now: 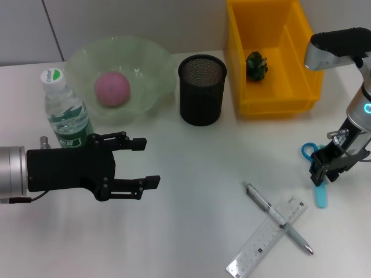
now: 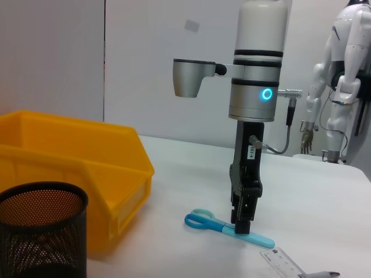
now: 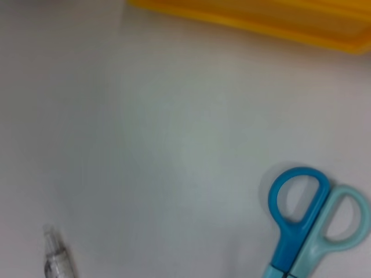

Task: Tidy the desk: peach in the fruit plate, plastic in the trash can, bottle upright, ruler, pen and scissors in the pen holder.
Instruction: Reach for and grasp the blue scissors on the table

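Observation:
The pink peach (image 1: pixel 112 88) lies in the green fruit plate (image 1: pixel 152 63). The water bottle (image 1: pixel 64 110) stands upright beside the plate. Green crumpled plastic (image 1: pixel 256 65) lies in the yellow bin (image 1: pixel 301 98). The black mesh pen holder (image 1: pixel 202 90) stands between plate and bin. The blue scissors (image 1: pixel 320 197) lie on the table at the right. My right gripper (image 1: pixel 322 172) is down over their middle, also in the left wrist view (image 2: pixel 241 227). The pen (image 1: pixel 278 218) lies across the ruler (image 1: pixel 268 236). My left gripper (image 1: pixel 142 162) is open and empty in front of the bottle.
The scissors' handles (image 3: pixel 282 258) show in the right wrist view, flat on the white table, with the pen's end (image 3: pixel 58 262) nearby. The bin's wall (image 2: pixel 69 150) and the pen holder (image 2: pixel 40 231) show in the left wrist view.

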You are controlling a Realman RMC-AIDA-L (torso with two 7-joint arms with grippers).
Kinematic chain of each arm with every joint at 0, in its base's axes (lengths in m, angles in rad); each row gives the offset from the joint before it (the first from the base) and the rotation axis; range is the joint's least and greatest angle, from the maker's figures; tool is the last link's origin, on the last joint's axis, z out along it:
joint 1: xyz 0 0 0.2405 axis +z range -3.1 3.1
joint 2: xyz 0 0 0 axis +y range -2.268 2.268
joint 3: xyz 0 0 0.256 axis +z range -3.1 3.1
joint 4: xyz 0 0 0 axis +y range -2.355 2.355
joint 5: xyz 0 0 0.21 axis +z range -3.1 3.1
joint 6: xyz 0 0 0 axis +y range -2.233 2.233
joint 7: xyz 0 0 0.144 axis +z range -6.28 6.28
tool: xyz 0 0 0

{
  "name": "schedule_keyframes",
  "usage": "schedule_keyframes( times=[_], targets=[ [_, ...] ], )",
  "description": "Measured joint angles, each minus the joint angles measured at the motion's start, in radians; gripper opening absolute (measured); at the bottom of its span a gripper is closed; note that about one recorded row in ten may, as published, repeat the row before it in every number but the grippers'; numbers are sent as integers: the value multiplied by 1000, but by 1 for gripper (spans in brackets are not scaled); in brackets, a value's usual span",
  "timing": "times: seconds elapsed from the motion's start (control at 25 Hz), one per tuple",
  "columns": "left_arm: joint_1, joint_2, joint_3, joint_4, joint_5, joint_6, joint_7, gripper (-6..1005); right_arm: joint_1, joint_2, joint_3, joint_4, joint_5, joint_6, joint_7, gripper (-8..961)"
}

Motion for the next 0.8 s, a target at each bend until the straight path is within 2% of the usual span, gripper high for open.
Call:
schedule_keyframes(
  times=[0.4,0.68,0.8],
  targets=[
    [0,0,0,0,0,0,0,832,6,-2,0,0,0,-8,-1,317],
    [0,0,0,0,0,2,0,832,6,1,-9,0,0,-9,-2,409],
    [0,0,0,2,0,5,0,832,5,3,-10,2,0,-9,-2,410]
  ],
)
